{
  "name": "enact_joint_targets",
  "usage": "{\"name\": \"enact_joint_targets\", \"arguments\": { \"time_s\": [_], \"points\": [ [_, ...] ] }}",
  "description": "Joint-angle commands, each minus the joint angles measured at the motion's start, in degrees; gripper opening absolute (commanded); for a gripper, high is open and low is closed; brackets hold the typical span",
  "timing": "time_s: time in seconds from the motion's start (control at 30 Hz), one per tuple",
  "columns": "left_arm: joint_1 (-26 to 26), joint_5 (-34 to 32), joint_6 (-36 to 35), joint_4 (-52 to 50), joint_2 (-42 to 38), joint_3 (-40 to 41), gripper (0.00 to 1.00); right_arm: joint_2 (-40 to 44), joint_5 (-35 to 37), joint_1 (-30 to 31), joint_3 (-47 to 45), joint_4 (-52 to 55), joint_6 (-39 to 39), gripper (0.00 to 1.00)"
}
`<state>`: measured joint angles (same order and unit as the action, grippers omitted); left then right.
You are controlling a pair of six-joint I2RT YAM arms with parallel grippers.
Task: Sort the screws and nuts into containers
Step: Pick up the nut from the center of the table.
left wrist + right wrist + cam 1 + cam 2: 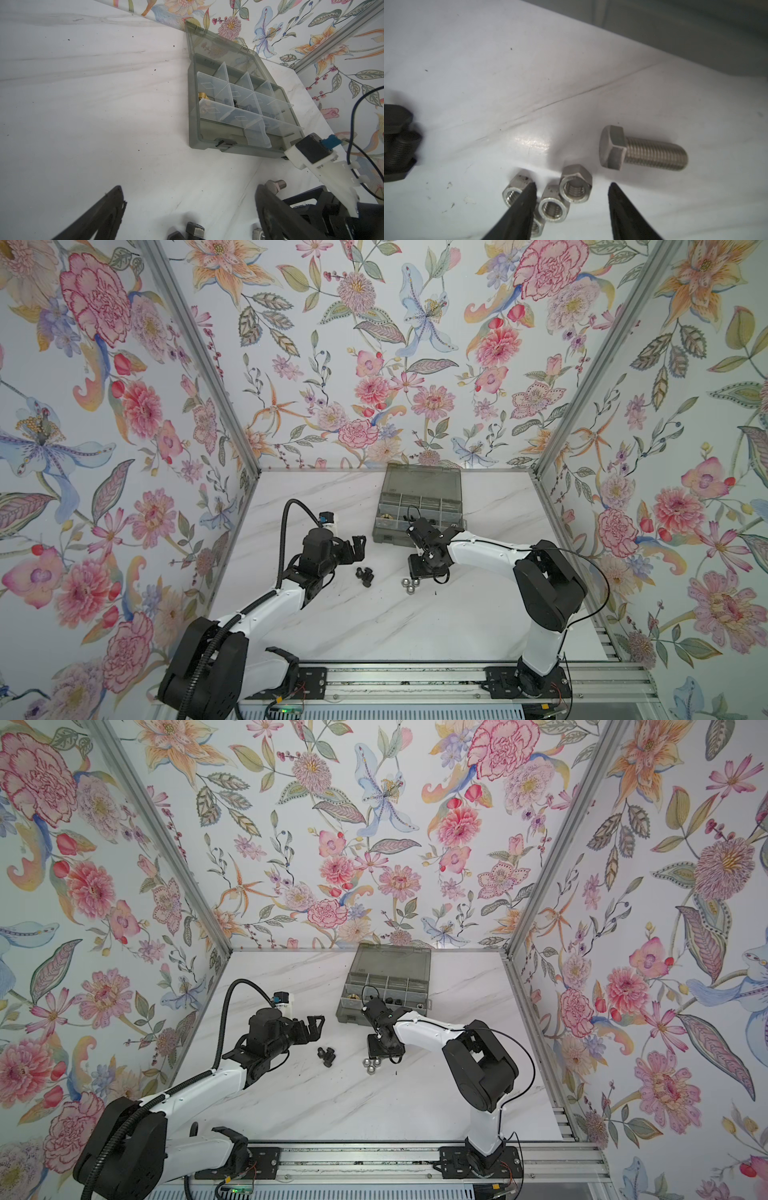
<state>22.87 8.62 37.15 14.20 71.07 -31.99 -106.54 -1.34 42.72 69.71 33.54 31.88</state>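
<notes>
I am seeing the nuts (575, 184) gleaming as bare silver metal, smooth on the flats and threaded inside. The silver bolt (643, 148) is showing duller, brushed metal with ribbed threads, and the black bolts (398, 143) are looking dark and matt. My right fingers (517, 214) are showing matt black, faintly grainy faces. The table (488, 62) is shining glossy white with marble veining. The organiser box (207, 143) is looking like smoky translucent plastic, its dividers (216, 113) like clearer plastic.

No legible text, label, brand, number or sign on anything visible
</notes>
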Motion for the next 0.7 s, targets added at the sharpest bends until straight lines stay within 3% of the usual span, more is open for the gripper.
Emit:
{"name": "enact_joint_targets", "arguments": {
  "time_s": [0.0, 0.47, 0.67],
  "points": [
    [-0.3, -0.2, 0.4, 0.6, 0.3, 0.7, 0.99, -1.4, 1.3, -0.2, 0.5, 0.2, 0.6, 0.51],
    [-0.3, 0.3, 0.4, 0.9, 1.1, 0.3, 0.99, -3.6, 1.4, 0.2, 0.0, 0.2, -0.4, 0.37],
    [-0.3, 0.3, 0.4, 1.0, 1.1, 0.2, 0.99, -3.3, 2.0, 0.2, 0.0, 0.3, -1.1, 0.21]
  ]
}}
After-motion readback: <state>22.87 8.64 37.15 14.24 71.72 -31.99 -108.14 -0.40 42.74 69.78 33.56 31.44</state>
